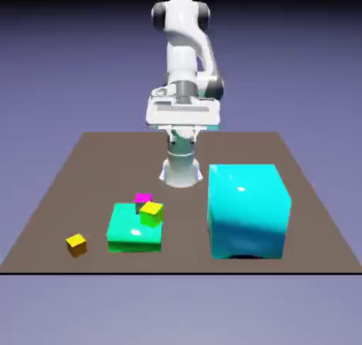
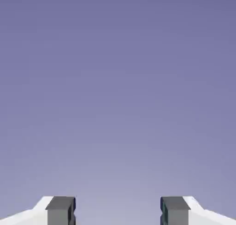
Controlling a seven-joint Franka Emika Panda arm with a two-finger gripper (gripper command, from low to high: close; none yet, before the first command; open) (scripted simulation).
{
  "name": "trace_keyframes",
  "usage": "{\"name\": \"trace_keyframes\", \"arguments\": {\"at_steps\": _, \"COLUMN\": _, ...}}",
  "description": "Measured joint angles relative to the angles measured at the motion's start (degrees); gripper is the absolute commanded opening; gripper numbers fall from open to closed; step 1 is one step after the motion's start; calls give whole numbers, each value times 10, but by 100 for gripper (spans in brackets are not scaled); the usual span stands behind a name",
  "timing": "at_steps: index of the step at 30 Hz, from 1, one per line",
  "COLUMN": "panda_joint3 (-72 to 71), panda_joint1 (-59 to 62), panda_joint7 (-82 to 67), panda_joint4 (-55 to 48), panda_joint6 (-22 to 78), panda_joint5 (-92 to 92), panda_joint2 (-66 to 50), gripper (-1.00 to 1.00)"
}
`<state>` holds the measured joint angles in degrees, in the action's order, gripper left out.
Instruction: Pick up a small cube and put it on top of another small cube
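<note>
The arm (image 1: 185, 68) stands folded upright at the table's (image 1: 92, 160) far edge, hand held high and level. The gripper (image 2: 118, 212) is spread wide, grasping nothing, facing bare backdrop. The small cube (image 1: 76, 244) sits near the front edge, at the exterior view's left, beside the green block (image 1: 131, 230)

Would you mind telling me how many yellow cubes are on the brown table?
2. The tiny golden-yellow cube sits alone near the exterior view's left front corner; the larger lemon-yellow cube rests on the flat green block, by the magenta cube. The big cyan cube could hide more.
</note>
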<state>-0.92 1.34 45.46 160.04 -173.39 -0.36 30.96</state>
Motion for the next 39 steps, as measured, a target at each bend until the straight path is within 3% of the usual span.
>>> {"name": "trace_keyframes", "arguments": {"at_steps": 39, "panda_joint3": -297, "panda_joint1": 655, "panda_joint7": 972, "panda_joint4": -310, "panda_joint6": 198, "panda_joint5": -116, "panda_joint2": -549, "gripper": 0}}
